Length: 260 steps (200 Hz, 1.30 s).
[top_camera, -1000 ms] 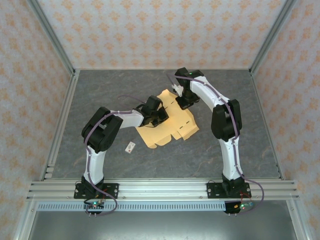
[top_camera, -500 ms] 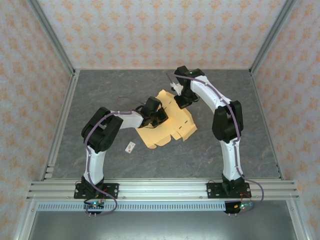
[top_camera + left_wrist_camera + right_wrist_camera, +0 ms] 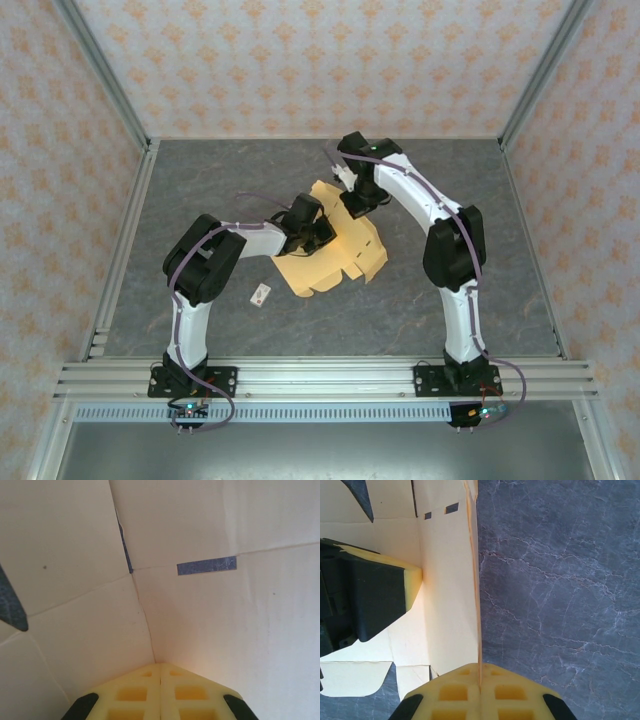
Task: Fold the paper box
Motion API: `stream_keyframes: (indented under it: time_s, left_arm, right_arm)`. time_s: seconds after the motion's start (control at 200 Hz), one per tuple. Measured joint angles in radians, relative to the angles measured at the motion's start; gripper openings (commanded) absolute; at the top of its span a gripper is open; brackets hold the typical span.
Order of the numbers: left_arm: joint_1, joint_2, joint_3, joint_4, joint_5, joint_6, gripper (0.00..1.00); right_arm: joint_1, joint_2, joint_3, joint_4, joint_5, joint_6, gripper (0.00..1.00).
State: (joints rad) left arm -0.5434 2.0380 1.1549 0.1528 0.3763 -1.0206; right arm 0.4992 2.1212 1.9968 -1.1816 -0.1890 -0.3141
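Observation:
The paper box [image 3: 345,262] is a light tan die-cut sheet lying mid-table, its far right flap raised. My right gripper [image 3: 357,203] is shut on that flap. In the right wrist view the flap's thin edge [image 3: 476,580] runs upright straight into my right gripper [image 3: 480,676]. My left gripper [image 3: 316,236] is shut and its tips press down on the sheet's middle. The left wrist view has the shut left gripper [image 3: 160,666] against a crease of the paper box [image 3: 225,630], with nothing between the jaws. One left finger pad [image 3: 412,587] touches the sheet beside the raised flap.
A tiny white tag [image 3: 261,294] lies on the grey table [image 3: 509,250] left of the sheet, near the left arm's elbow. Patterned walls and a metal frame [image 3: 120,250] enclose the table. Bare grey surface lies right of the flap [image 3: 560,590].
My right gripper has moved left with the flap, raising it more steeply, and the sheet's right edge has drawn in. The left arm has stayed put.

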Motion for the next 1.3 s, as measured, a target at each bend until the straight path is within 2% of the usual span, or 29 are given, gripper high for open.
stream_keyframes:
  time_s: [0.25, 0.601, 1.051, 1.301]
  left_arm:
    - [0.000, -0.026, 0.009, -0.027, -0.018, 0.045, 0.13]
    - [0.000, -0.045, 0.009, -0.061, -0.018, 0.061, 0.10]
    - [-0.006, 0.011, 0.029, -0.028, -0.011, 0.060, 0.07]
    - [-0.006, 0.014, 0.008, 0.024, -0.011, 0.047, 0.06]
  right_arm:
    - [0.002, 0.000, 0.014, 0.000, 0.037, 0.000, 0.00]
    - [-0.007, 0.000, 0.028, 0.005, 0.062, 0.000, 0.00]
    - [0.000, 0.002, 0.028, 0.006, 0.007, 0.000, 0.00]
    - [0.040, -0.025, -0.003, 0.052, -0.010, 0.020, 0.00]
